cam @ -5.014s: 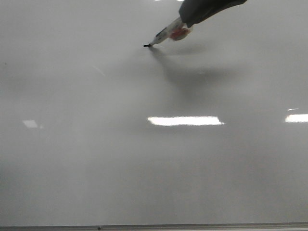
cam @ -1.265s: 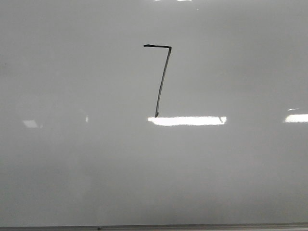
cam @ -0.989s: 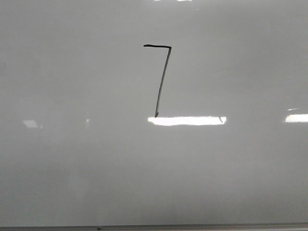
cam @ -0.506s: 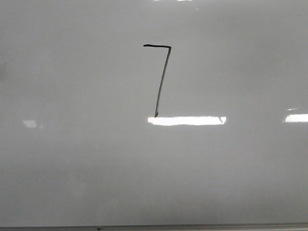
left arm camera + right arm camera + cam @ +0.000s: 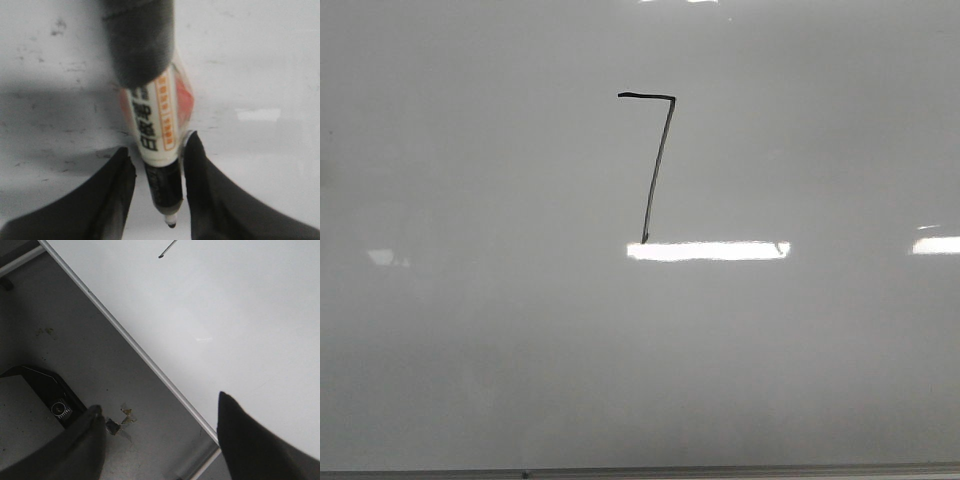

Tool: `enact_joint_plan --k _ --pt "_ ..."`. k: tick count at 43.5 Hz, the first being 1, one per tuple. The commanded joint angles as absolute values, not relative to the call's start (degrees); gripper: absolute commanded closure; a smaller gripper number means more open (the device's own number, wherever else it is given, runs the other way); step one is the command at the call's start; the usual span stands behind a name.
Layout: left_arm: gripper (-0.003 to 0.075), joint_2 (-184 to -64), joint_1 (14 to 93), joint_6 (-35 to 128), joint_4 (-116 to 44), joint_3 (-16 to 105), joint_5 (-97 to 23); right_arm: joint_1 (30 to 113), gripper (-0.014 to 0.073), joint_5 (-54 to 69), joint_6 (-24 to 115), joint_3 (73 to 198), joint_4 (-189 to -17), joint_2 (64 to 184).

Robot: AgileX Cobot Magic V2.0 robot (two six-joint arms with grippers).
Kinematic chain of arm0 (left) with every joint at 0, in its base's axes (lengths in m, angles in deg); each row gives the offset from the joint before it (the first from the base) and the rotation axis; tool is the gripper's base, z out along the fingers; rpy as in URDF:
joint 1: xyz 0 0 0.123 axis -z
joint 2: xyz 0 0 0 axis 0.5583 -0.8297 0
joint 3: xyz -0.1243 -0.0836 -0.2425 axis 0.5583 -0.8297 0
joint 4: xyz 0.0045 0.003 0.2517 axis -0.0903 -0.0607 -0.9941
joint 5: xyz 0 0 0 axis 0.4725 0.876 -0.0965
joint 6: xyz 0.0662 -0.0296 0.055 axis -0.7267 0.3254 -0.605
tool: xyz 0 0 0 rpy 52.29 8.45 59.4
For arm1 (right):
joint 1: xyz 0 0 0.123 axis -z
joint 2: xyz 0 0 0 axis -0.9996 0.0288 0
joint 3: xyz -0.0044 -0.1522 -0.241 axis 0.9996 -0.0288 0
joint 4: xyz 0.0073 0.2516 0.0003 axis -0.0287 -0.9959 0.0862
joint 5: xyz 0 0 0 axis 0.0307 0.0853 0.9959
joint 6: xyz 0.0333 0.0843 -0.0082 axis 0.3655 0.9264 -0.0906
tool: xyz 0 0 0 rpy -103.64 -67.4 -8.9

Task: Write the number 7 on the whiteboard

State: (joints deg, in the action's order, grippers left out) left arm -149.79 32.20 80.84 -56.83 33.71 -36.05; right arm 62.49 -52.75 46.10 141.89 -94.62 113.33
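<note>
The number 7 [image 5: 658, 170] is drawn in thin black line on the whiteboard [image 5: 470, 330], upper middle in the front view. It has a short top stroke and a long slanted downstroke. The end of its downstroke shows in the right wrist view [image 5: 167, 249]. My left gripper [image 5: 158, 142] is shut on a white marker [image 5: 159, 130] with orange print, its black tip bare, just above the whiteboard [image 5: 260, 60]. My right gripper [image 5: 158, 402] is open and empty over the whiteboard's [image 5: 240, 315] metal edge. Neither arm shows in the front view.
Bright light reflections [image 5: 708, 250] lie on the board just below the 7. The board's thin metal edge [image 5: 720, 470] runs along the front. Beyond the edge, the right wrist view shows grey floor, a black box [image 5: 55, 400] and small scraps [image 5: 120, 420].
Five seconds ago the marker tip touched the board at the top stroke's start. Now the whole 7 is drawn and the arm has left the front view. Nothing has moved in the last second.
</note>
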Motion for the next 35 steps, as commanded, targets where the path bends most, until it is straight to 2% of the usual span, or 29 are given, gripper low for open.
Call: enact_joint_plan --k 1,9,23,29,35 --pt "0.0412 -148.44 31.95 81.36 -56.26 35.32 -39.14 62.81 0.0095 -50.86 46.2 143.53 -94.66 112.98" --pt "0.033 -148.16 31.95 81.36 -56.26 37.18 -35.36 62.81 0.0095 -50.86 46.27 143.53 -94.66 112.93" --pt "0.0332 -139.37 31.95 81.21 -57.38 42.78 -19.15 62.81 0.0095 -49.27 59.17 141.96 -92.7 108.41" --pt "0.0332 -131.56 35.43 79.75 -57.38 42.78 -14.99 62.81 0.0095 -44.5 60.26 136.32 -92.7 102.61" --pt "0.0332 -124.16 43.45 79.29 -57.38 42.65 -11.41 62.81 0.0095 -41.35 60.26 131.4 -92.7 97.36"
